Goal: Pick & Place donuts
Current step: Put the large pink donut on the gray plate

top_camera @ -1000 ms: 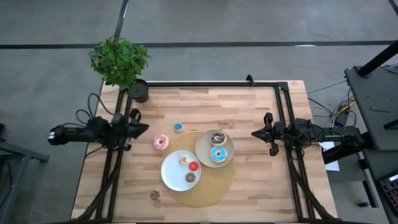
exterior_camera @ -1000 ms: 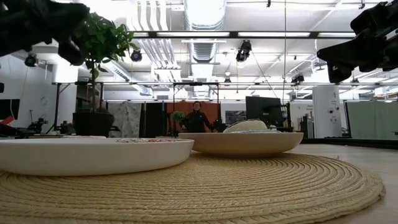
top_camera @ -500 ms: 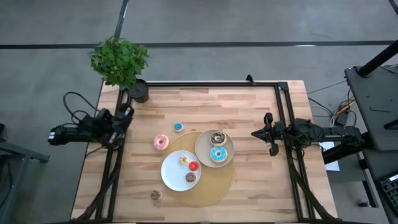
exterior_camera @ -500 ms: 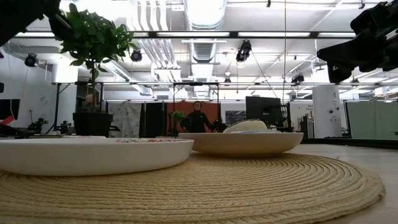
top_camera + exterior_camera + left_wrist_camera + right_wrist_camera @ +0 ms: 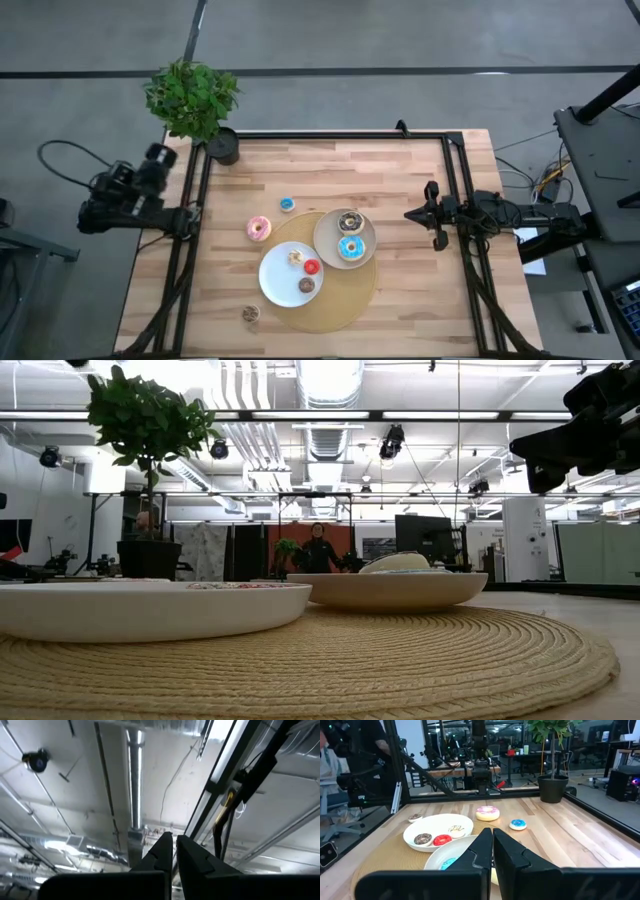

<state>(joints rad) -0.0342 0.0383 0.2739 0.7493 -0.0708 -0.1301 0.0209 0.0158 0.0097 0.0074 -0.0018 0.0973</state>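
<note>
Wooden planks of the tabletop (image 5: 400, 180) are carrying a woven mat (image 5: 340, 305) near the front edge, where a white plate (image 5: 280, 280) is holding three mini donuts (image 5: 303, 268) and a beige plate (image 5: 362, 232) two larger ones. A pink donut (image 5: 259, 228) and a mini blue donut (image 5: 287, 205) are lying on bare wood just beside the mat. Outside the left edge the left gripper (image 5: 174, 851) is pointing up at the ceiling, jaws nearly pressed together, while the right gripper (image 5: 430, 215) is hovering by the right edge, jaws narrow and holding nothing.

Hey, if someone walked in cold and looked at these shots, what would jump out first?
Probably the two plates on the round woven mat mid-table: a white plate with three mini donuts and a beige plate with a chocolate donut and a blue donut. Next, the pink donut lying loose on the wood, and the leafy plant at the far left corner.
</note>
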